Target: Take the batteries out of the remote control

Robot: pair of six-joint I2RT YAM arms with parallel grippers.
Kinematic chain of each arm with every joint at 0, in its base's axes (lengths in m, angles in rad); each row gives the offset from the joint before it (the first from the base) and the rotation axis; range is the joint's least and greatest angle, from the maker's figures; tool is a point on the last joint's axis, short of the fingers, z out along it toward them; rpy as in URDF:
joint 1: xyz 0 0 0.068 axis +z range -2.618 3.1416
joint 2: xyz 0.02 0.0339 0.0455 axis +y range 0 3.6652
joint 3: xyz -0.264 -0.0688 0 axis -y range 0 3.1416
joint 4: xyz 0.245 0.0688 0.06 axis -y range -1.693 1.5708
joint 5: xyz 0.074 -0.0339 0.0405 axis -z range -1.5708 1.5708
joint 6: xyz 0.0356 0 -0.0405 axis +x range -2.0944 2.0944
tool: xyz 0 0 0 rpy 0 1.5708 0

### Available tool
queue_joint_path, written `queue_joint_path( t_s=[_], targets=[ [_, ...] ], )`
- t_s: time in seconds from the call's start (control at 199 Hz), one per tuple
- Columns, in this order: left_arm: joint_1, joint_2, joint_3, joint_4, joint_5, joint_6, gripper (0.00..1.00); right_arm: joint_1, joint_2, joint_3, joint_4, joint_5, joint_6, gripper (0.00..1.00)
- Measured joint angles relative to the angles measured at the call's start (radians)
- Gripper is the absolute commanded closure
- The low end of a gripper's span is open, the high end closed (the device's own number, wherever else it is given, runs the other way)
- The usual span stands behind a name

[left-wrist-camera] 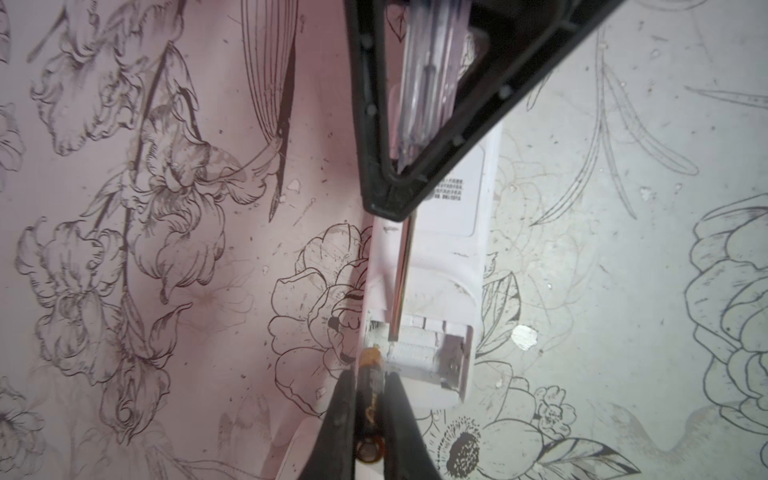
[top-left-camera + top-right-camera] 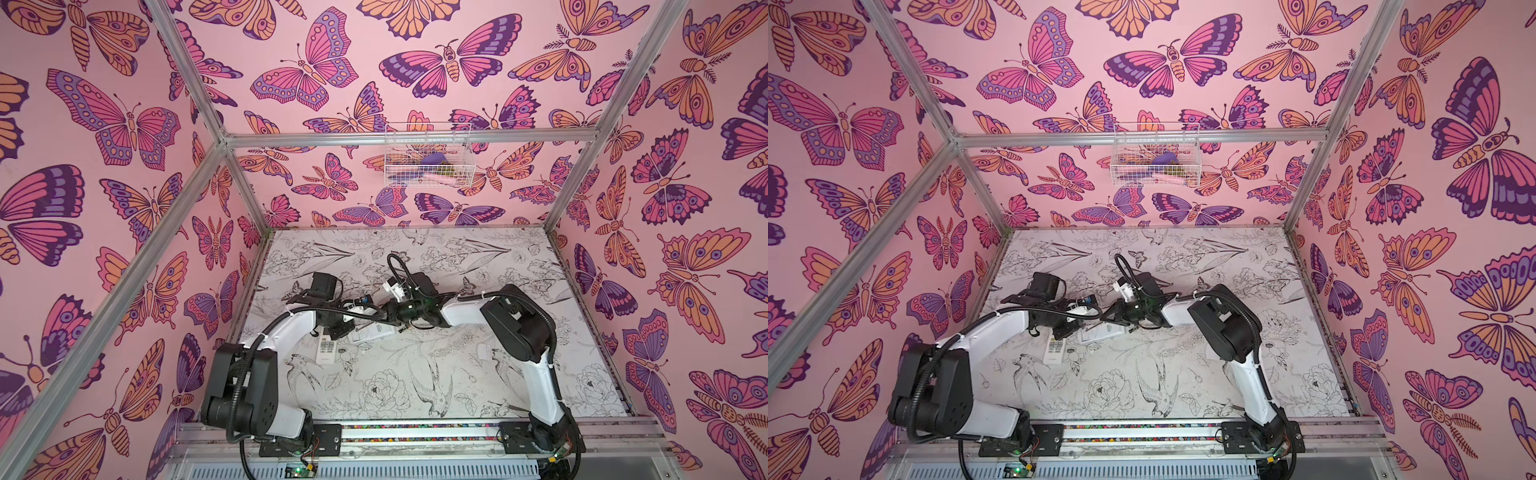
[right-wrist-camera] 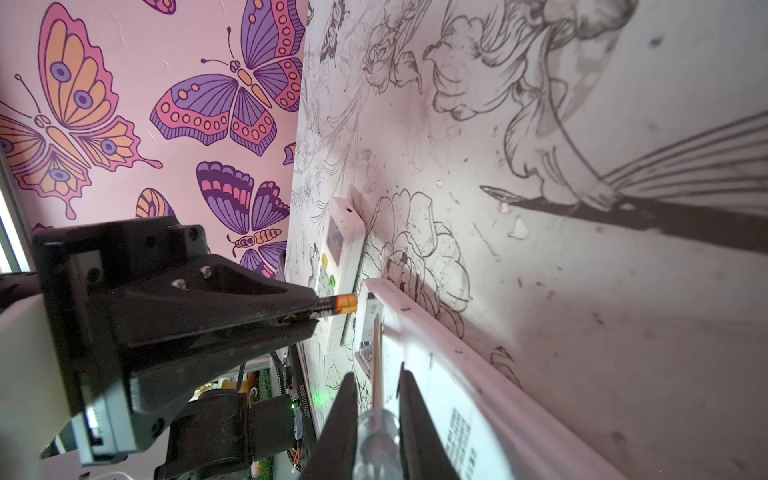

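Note:
A white remote control (image 1: 449, 257) lies face down on the flowered table, its battery compartment (image 1: 419, 349) open. My left gripper (image 1: 371, 374) is shut on one of the batteries (image 1: 370, 390), a slim black cylinder. Its gold end (image 3: 347, 304) sticks out past the fingertips at the corner of the compartment. My right gripper (image 3: 377, 374) is shut on the clear handle of a screwdriver (image 3: 376, 436). The thin shaft (image 1: 401, 282) of that tool runs along the remote's back, and its tip is at the compartment's edge. In both top views the two grippers meet over the remote (image 2: 374, 332) (image 2: 1104, 332).
A second white remote (image 2: 326, 351) (image 3: 340, 249) lies face up, buttons showing, just beside the first and under my left wrist. A white wire basket (image 2: 428, 160) with small items hangs on the back wall. Pink butterfly walls and aluminium posts enclose the table.

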Motion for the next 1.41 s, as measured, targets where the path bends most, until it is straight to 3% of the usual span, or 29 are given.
queue_joint_path(
  t_s=[0.473, 0.74, 1.138, 1.409],
  targets=[
    [-0.093, -0.027, 0.148, -0.082, 0.109, -0.147, 0.94, -0.112, -0.372, -0.301, -0.051, 0.149, -0.087, 1.0],
    [-0.179, 0.01, 0.219, -0.087, 0.138, -0.172, 0.94, -0.199, -0.582, -0.476, -0.091, 0.253, -0.128, 1.0],
    [-0.331, 0.142, 0.248, -0.024, 0.154, -0.105, 0.93, -0.272, -0.911, -0.613, -0.216, 0.408, -0.195, 1.0],
    [-0.454, 0.227, 0.224, 0.145, 0.092, 0.003, 0.92, -0.282, -1.052, -0.684, -0.287, 0.508, -0.221, 1.0]
  ],
)
